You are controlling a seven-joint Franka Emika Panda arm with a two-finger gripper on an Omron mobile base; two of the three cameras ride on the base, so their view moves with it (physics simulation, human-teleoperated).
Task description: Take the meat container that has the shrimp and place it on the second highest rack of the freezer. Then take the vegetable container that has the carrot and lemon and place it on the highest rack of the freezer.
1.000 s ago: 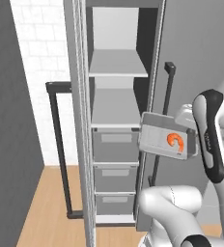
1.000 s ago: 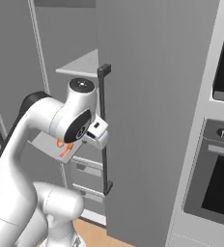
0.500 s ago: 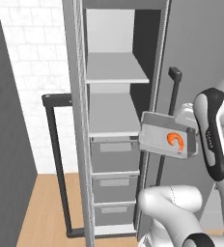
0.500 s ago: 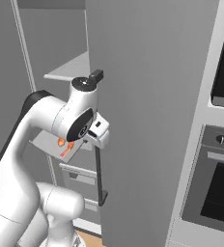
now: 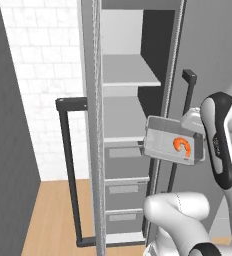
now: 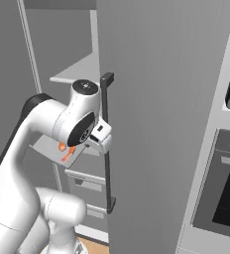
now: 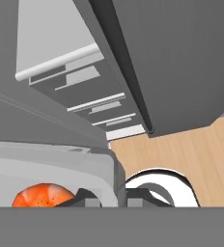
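Nearest the base, at the end of the white arm, the tool is clamped on the right rim of the meat container, which hangs in the air just in front of the open freezer. That clear tub looks light and stiff, with slick walls, and its loose shrimp could slide; a rim pinch probably holds only while it stays level. Farther in, the second highest rack sits about level with the tub, and the highest rack above it.
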